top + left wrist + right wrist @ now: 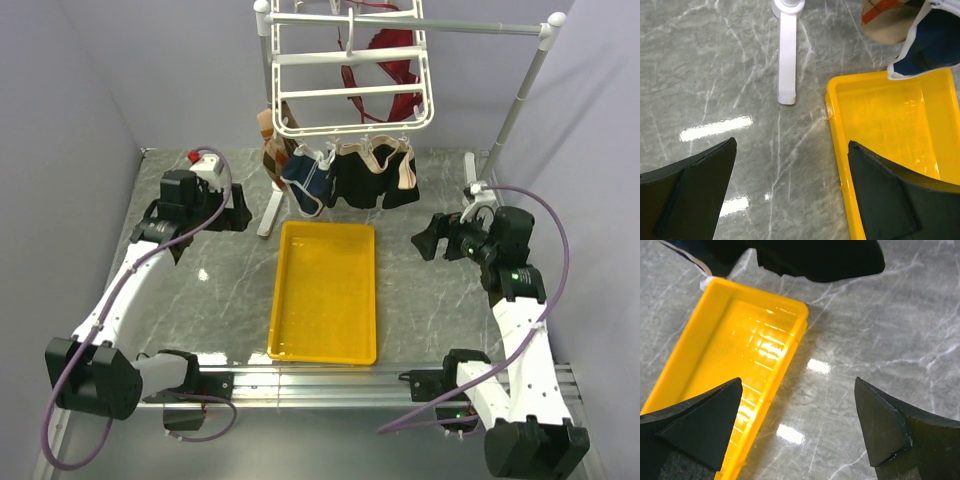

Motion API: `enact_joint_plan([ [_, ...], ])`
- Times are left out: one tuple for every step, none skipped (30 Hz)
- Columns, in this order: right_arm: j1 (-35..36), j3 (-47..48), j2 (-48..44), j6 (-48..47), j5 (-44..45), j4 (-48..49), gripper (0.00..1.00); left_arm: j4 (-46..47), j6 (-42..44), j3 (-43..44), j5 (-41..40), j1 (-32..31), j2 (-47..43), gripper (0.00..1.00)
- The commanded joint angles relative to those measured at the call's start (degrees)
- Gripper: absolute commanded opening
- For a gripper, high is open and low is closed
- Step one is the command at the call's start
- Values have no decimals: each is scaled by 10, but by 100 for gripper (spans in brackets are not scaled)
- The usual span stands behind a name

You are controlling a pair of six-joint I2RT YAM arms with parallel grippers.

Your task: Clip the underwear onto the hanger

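The black underwear with a beige waistband hangs from clips under the white hanger, above the far end of the yellow tray. Its dark lower edge shows at the top of the right wrist view. My left gripper is open and empty over the table, left of the tray. My right gripper is open and empty, right of the tray and below the underwear.
A navy pair with white trim and a checked garment hang left of the underwear; the navy one shows in the left wrist view. A red garment hangs behind the hanger. A white stand foot lies on the marble table.
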Motion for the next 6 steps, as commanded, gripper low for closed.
enact_joint_plan([
  [10,-12,-23,-8,23,42,100,30,2,-9,-25,1,-50,100],
  [12,-16,-32,-4,24,46,100,34,1,-11,-26,1,-60,99],
  [13,-19,-36,-1,24,48,100,32,3,-13,-27,1,-62,99],
  [13,-22,-40,-1,25,51,100,30,4,-12,-26,1,-62,99],
  [15,-23,-45,-1,24,51,100,22,6,-10,-25,1,-63,99],
  [17,-24,-49,-1,24,52,100,20,7,-5,-20,1,-64,100],
])
